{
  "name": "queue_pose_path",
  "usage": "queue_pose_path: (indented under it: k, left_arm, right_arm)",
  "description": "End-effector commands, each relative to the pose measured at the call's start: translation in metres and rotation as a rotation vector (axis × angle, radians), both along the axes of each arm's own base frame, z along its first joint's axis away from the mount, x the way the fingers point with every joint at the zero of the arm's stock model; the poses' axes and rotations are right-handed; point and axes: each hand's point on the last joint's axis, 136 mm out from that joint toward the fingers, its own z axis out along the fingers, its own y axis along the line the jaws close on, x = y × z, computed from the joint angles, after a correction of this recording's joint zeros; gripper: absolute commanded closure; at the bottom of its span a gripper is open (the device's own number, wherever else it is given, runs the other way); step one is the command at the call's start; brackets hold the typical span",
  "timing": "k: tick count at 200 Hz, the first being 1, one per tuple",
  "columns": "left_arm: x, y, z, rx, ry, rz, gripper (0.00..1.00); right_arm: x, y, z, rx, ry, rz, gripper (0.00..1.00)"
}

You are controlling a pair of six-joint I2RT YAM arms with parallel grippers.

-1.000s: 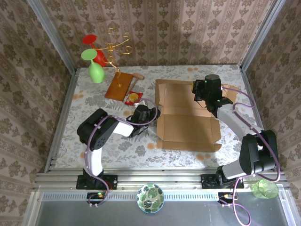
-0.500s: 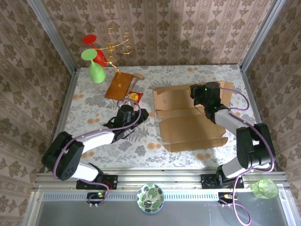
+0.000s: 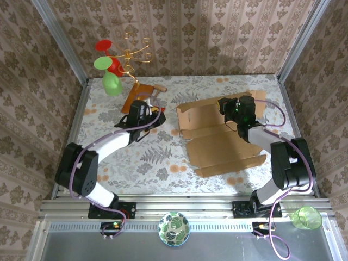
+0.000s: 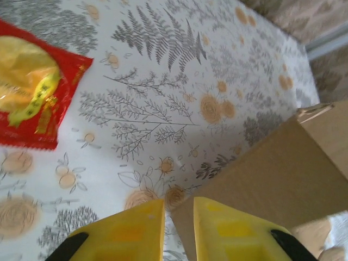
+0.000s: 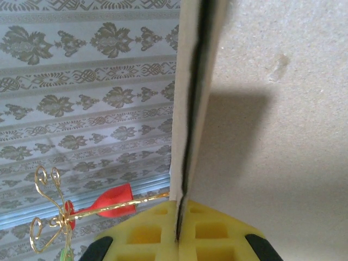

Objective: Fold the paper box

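The plain light-brown cardboard paper box (image 3: 220,152) lies unfolded on the floral-patterned white surface (image 3: 157,160), right of centre in the overhead view. Its far panel stands raised off the surface. The right tool (image 3: 235,107) sits at that panel's upper right. In the right wrist view the right tool (image 5: 178,220) is clenched on the cardboard edge (image 5: 187,109), which runs vertically between the yellow pads. The left tool (image 3: 152,117) is at centre left, apart from the box. In the left wrist view the left tool (image 4: 179,215) has its yellow fingers (image 4: 136,225) narrowly parted, gripping nothing, just above a box corner (image 4: 283,179). A red packet with yellow contents (image 4: 32,92) lies at upper left.
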Motion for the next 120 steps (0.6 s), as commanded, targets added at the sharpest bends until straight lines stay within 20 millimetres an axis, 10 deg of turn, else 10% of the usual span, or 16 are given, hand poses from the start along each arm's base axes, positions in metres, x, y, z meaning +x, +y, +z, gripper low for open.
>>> queue_pose_path:
  k: [1, 120]
  left_arm:
    - [-0.008, -0.018, -0.014, 0.121, -0.051, -0.241, 0.79]
    - [-0.03, -0.08, -0.002, 0.157, -0.323, -0.561, 0.72]
  right_arm:
    - [-0.001, 0.003, 0.003, -0.036, -0.058, 0.057, 1.0]
    - [-0.004, -0.001, -0.008, -0.034, -0.078, 0.139, 1.0]
